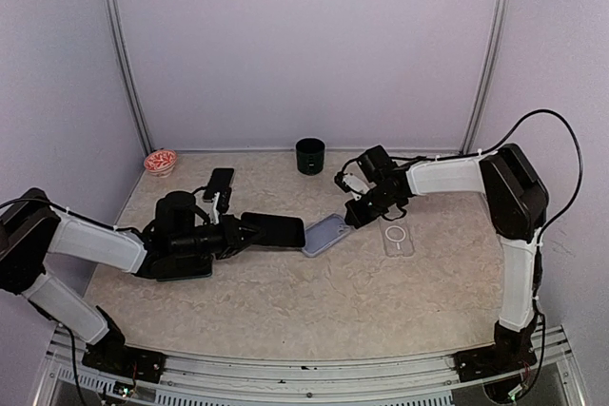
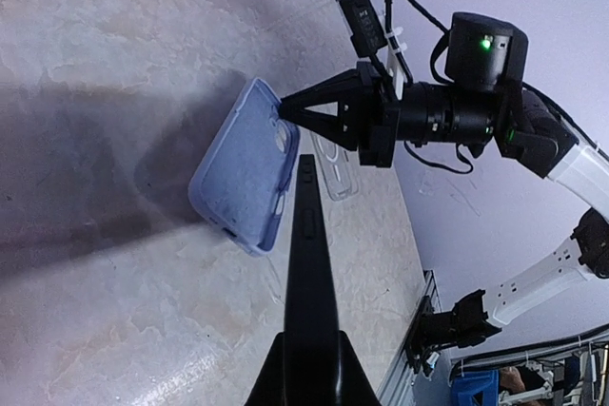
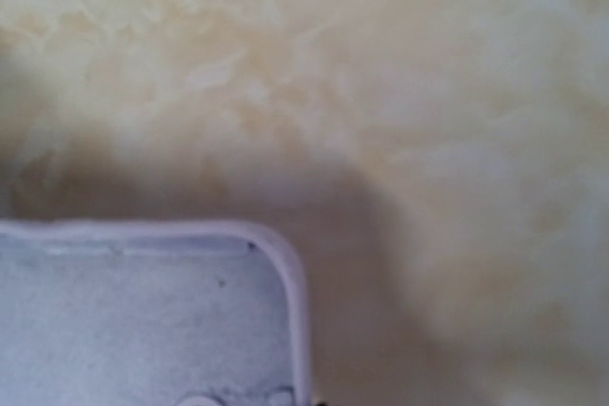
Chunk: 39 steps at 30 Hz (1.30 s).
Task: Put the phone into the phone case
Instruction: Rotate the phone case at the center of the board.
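Observation:
My left gripper point(image 1: 240, 232) is shut on one end of a black phone point(image 1: 276, 230), held level well above the table and pointing right. In the left wrist view the phone point(image 2: 309, 254) shows edge-on, rising from between my fingers point(image 2: 306, 335). Its free end is close to a lavender phone case point(image 1: 326, 234), which is tilted with its open side towards the phone. My right gripper point(image 1: 348, 219) is shut on the case's far corner, by the camera cutout point(image 2: 282, 140). The right wrist view shows only a corner of the case point(image 3: 143, 320); its own fingers are hidden.
A clear phone case point(image 1: 399, 238) lies flat just right of the lavender one. A second black phone point(image 1: 219, 181) lies behind my left arm. A black cup point(image 1: 310, 155) and a small pink bowl point(image 1: 160, 161) stand by the back wall.

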Each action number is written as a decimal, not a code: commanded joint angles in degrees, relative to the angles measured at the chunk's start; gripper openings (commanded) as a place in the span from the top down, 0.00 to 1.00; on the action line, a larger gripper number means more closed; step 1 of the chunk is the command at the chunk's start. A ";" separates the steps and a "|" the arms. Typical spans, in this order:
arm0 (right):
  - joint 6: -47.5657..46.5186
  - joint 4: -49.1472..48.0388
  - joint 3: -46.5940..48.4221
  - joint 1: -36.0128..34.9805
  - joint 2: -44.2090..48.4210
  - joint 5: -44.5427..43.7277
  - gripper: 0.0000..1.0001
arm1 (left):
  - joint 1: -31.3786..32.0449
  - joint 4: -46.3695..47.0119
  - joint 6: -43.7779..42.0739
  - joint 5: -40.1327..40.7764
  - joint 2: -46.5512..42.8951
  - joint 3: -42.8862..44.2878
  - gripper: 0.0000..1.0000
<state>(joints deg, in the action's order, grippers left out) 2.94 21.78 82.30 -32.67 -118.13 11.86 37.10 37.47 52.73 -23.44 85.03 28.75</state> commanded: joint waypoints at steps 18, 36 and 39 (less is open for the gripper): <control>34.95 -15.56 -16.09 -7.45 8.42 -17.55 1.00 | 0.16 -0.56 1.48 5.82 -4.28 0.08 1.00; 43.67 -13.80 -17.37 -9.33 12.82 -15.52 0.63 | 0.25 -1.76 0.79 6.67 -3.65 1.42 1.00; 41.57 -13.15 -16.67 -9.22 13.73 -16.28 0.36 | 0.17 -3.69 0.79 6.94 -3.20 2.62 1.00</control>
<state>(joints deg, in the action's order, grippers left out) 45.89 8.86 65.28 -41.52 -106.89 -4.12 37.10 33.52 54.17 -17.37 82.04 27.86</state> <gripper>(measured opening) 0.495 0.072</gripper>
